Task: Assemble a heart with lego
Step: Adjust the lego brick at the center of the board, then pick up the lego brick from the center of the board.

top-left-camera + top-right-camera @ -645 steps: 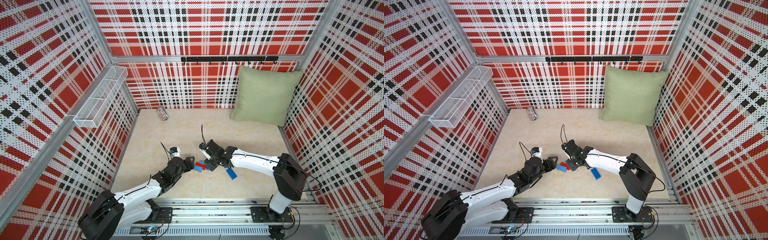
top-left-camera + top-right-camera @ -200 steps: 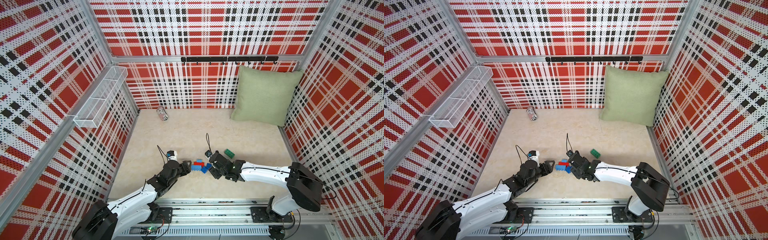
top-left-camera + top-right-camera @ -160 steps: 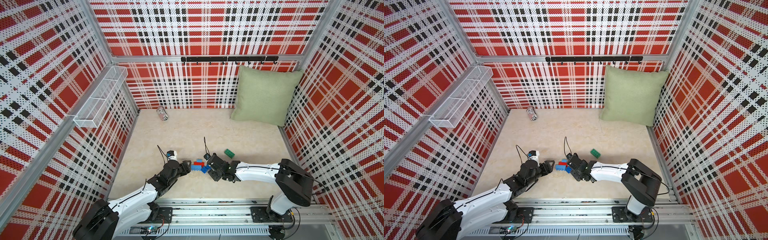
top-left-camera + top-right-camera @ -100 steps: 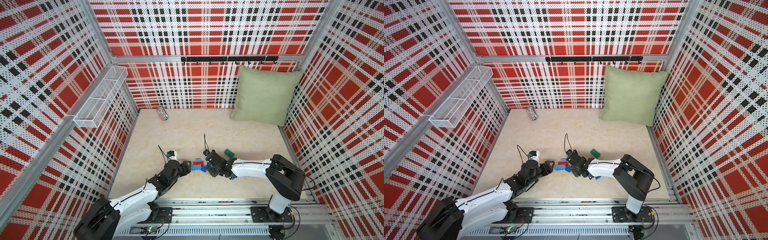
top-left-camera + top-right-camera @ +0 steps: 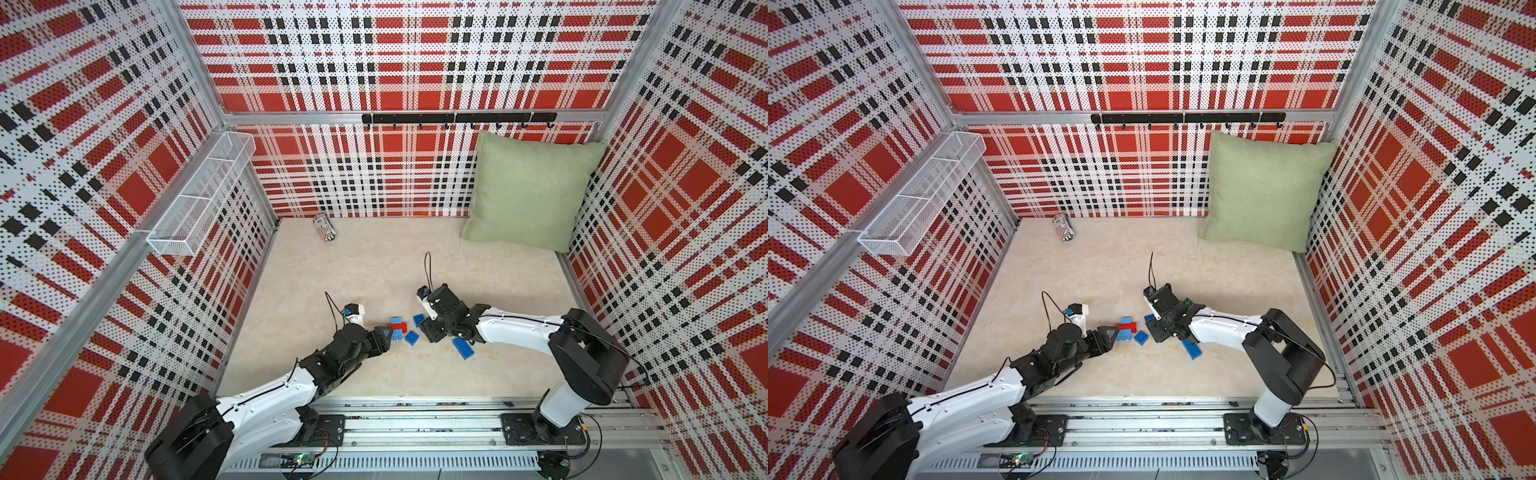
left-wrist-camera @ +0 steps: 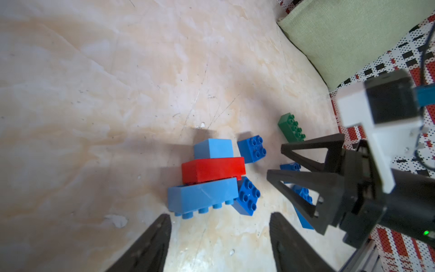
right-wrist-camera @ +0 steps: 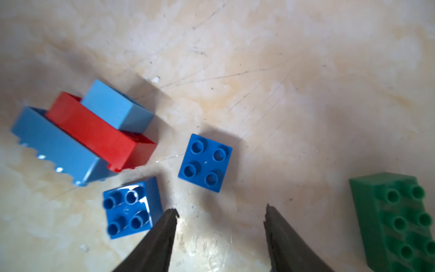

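- Two claws of mine sat low over the beige floor (image 5: 374, 270), in the lower middle of both top views, with their tips facing each other across the bricks.
- My left claw (image 5: 386, 332) had its jaws apart and gripped nothing.
- My right claw (image 5: 1158, 332) was parted too, with only bare floor between its fingers.
- The started heart (image 5: 397, 326) was three joined pieces: a small light-blue block, a red strip and a long light-blue strip. It lay tipped on its side just ahead of my left claw, and the left wrist view showed a gap between them.
- One small blue square (image 7: 204, 162) lay studs up between the heart and my right claw.
- Another blue square (image 7: 131, 207) sat just beside one right finger, near the heart's end. I could not tell whether it touched the heart.
- A long blue brick (image 5: 462, 347) lay under my right wrist, lower right of that claw.
- The green brick (image 7: 397, 219) lay studs up beside my right claw, mostly hidden behind it in a top view.
- A green pillow (image 5: 528, 191) leaned in the upper right corner, and a striped can (image 5: 325, 226) lay by the back wall, well apart from the bricks.
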You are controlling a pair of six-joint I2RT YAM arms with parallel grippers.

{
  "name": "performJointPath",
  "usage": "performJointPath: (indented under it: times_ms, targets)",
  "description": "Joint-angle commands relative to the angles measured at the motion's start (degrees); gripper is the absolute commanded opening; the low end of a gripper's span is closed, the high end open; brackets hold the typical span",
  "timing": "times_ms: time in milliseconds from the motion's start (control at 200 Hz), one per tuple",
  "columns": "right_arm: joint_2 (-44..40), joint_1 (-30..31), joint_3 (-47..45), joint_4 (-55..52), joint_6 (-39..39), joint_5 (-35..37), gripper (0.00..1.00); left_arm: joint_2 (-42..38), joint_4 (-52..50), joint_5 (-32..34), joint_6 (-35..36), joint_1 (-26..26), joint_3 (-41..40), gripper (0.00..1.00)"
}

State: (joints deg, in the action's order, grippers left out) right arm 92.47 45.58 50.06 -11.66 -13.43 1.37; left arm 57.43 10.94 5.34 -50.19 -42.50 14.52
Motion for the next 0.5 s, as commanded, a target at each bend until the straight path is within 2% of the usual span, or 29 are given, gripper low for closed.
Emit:
performJointPath:
  times_ms: [0,210,266,496]
  targets:
    - [-3.1,0.6,-2.6,0.6,-3.2,-8.6,0.61,2.2,5.6,-2.1,-1.7,-0.5,0.8,0.71]
    - [-3.5,5.1,-5.9,4.3,-2.0,-4.9,0.61,7.7,10.7,-4.9,-1.5,-0.7,1.1,0.70]
    - [-2.0,5.9,-5.5,4.6,-1.8,-4.1,0.64,9.5,11.7,-5.6,-1.0,-0.3,1.3,0.70]
    - [4.0,8.4,-2.5,6.9,-0.8,0.7,0.64,14.4,14.9,-7.4,0.5,2.4,1.8,0.69]
